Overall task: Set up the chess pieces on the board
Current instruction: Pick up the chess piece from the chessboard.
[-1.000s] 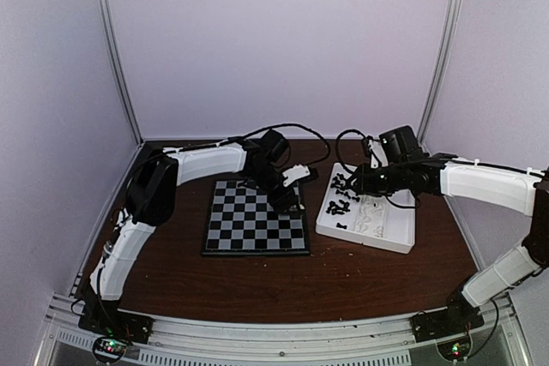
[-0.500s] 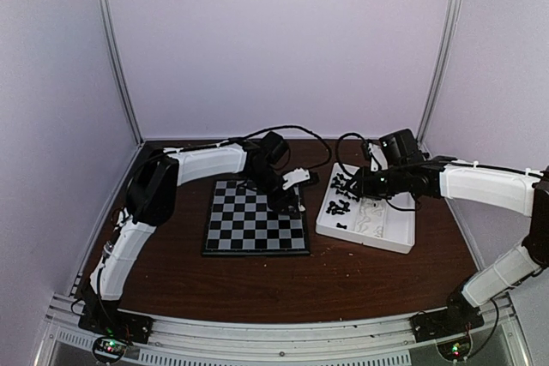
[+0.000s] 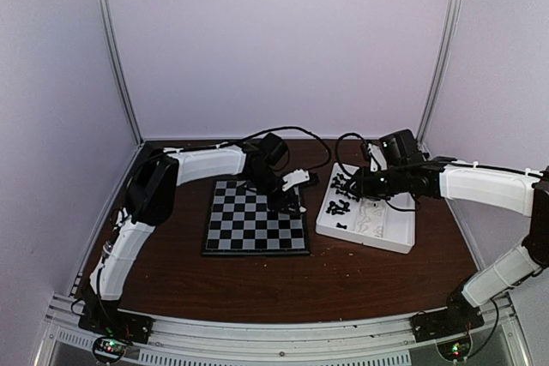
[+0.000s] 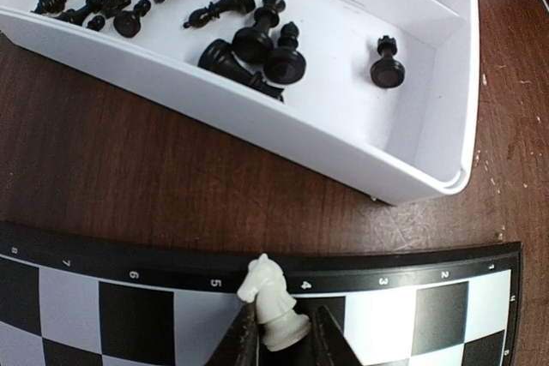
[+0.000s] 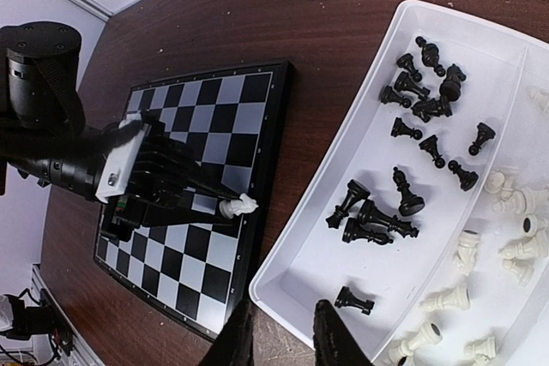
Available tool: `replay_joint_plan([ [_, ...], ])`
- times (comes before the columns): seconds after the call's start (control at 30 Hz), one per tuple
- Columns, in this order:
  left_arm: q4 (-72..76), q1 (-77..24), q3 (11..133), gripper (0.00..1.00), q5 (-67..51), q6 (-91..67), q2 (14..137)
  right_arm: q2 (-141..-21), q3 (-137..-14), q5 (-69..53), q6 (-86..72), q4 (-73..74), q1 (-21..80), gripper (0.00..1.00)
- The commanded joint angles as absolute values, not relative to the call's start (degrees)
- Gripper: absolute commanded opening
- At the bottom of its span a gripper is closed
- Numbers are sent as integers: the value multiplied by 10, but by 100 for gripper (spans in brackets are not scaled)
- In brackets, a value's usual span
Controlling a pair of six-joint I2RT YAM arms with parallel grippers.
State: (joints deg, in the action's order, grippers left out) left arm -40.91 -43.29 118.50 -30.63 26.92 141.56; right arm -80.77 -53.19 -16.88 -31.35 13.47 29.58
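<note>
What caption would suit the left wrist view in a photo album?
Left gripper pinches a white knight at the board's edge, black pieces lying in the white tray beyond.

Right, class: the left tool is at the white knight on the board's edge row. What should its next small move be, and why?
Probably tip the white knight upright and set it down on its square. The left tool has its fingers against the knight's base, yet the piece leans rather than stands, on the board at the edge nearest the tray.
</note>
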Motion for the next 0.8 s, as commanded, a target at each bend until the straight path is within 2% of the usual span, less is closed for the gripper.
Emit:
replay_joint_plan([
  [0.0, -379, -434, 1136, 19, -307, 260, 1400, -802, -524, -188, -318, 122, 292, 26],
  [0.07, -373, -434, 1129, 16, -308, 253, 1396, -801, -520, -191, -320, 119, 292, 26],
  [0.5, -262, -438, 994, 9, -321, 186, 1305, -819, -510, -266, -345, 85, 292, 28],
  [0.77, -146, -452, 854, 10, -320, 156, 1196, -872, -525, -370, -404, 44, 299, 42],
])
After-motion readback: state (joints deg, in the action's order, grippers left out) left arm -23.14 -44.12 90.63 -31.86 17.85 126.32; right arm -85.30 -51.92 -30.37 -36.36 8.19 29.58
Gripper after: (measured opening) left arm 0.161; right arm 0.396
